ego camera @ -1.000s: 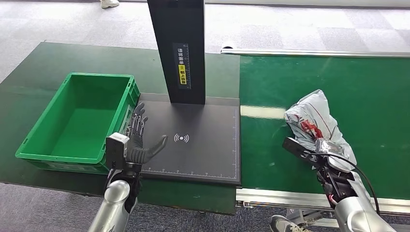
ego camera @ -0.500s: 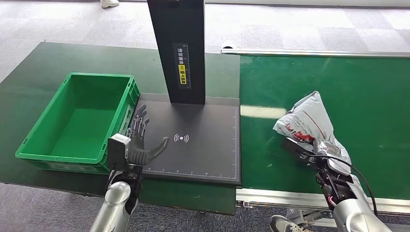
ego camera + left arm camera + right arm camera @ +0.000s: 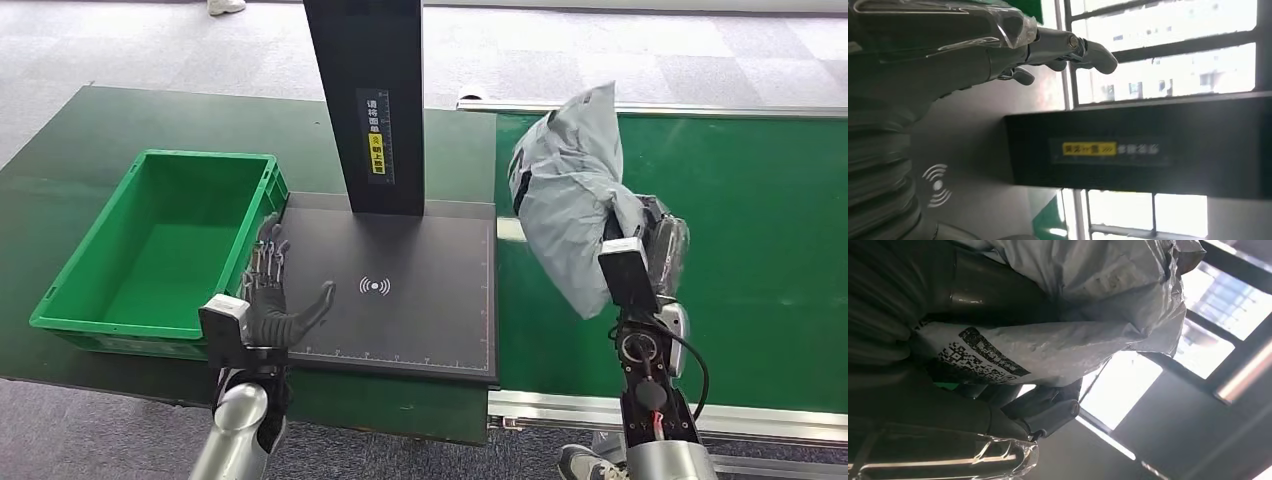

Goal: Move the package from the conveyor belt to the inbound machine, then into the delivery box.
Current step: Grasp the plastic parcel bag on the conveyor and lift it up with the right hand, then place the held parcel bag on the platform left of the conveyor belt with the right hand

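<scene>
Grey package (image 3: pixel 565 205), lying on the belt (image 3: pixel 760 200) a second ago, now hung lifted in the right hand (image 3: pixel 650 250), fingers wrapped around it, near the scanner pad (image 3: pixel 400 290). Left hand (image 3: pixel 265 305) stayed spread beside the green box (image 3: pixel 60 300). Pickup looked done; scanning next.

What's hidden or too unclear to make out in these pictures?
- Right robot hand, head view: its fingers are mostly covered by the package it holds.
- Package label, right wrist view: the code shows, but the print is too small to read.
- Scanner post, head view: its top is cut off by the frame edge.
- Crate, head view: the near outer wall is partly behind the left robot hand.
</scene>
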